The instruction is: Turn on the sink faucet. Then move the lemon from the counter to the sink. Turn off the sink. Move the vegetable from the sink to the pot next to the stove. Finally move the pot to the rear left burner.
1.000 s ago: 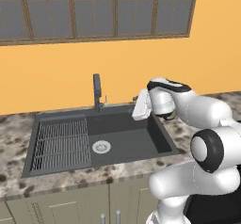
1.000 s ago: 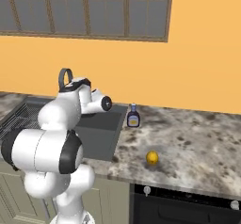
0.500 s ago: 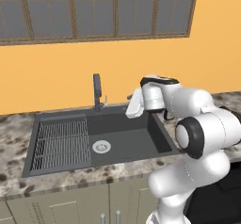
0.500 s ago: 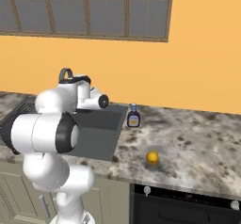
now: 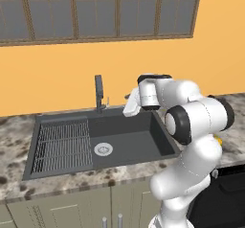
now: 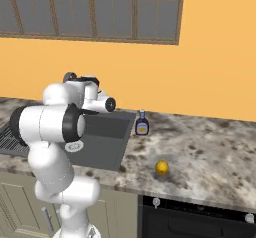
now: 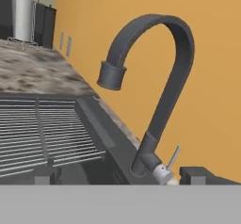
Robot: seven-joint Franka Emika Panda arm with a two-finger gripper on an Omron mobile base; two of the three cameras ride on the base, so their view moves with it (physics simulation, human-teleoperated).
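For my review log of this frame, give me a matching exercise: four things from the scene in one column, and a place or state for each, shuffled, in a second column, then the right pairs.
Things:
1. lemon
2. sink faucet
3. gripper
4. bottle

Places or states:
A. jaws open, facing the faucet's base lever
B. on the counter near its front edge, right of the sink
C. standing just right of the sink, near its rear corner
D. rising at the back rim of the sink, spout bent over the basin

Pairs: 1-B, 2-D, 3-A, 4-C
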